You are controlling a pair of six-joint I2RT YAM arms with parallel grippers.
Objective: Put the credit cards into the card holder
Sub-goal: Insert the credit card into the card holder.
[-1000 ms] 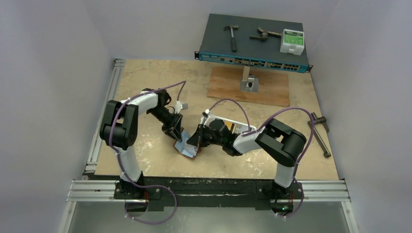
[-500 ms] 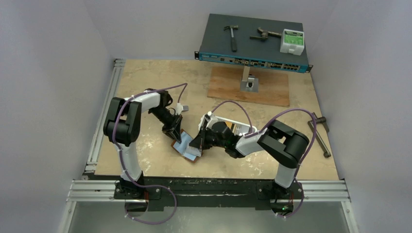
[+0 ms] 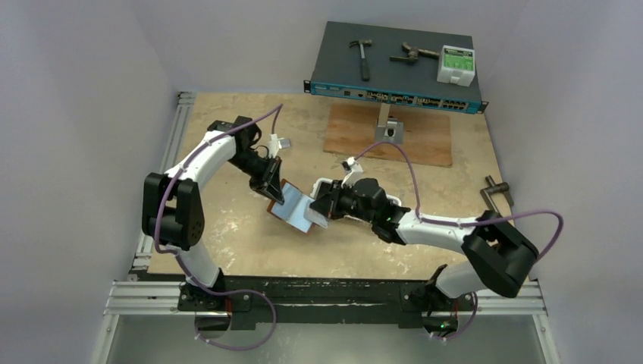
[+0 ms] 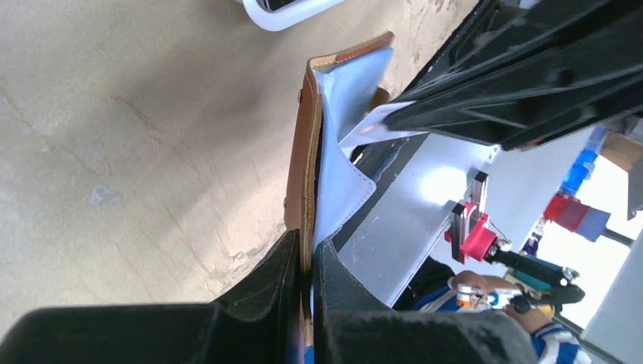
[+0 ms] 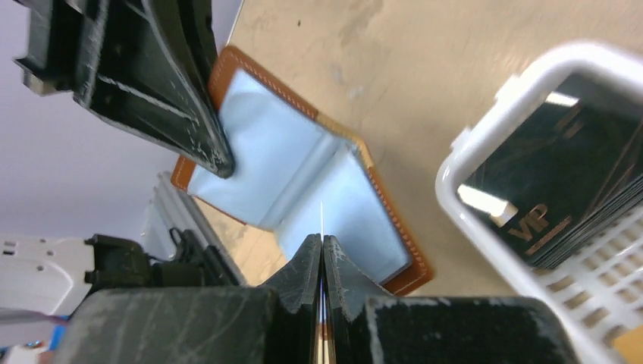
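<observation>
Clamping card holder (image 4: 307, 152), left hand (image 4: 307, 254), wrist view

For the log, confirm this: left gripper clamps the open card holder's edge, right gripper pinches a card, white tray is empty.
Wrong on the tray: the right wrist view shows black cards in the white tray. The left gripper does clamp the open card holder at its edge, and the right gripper does pinch a card.
</observation>
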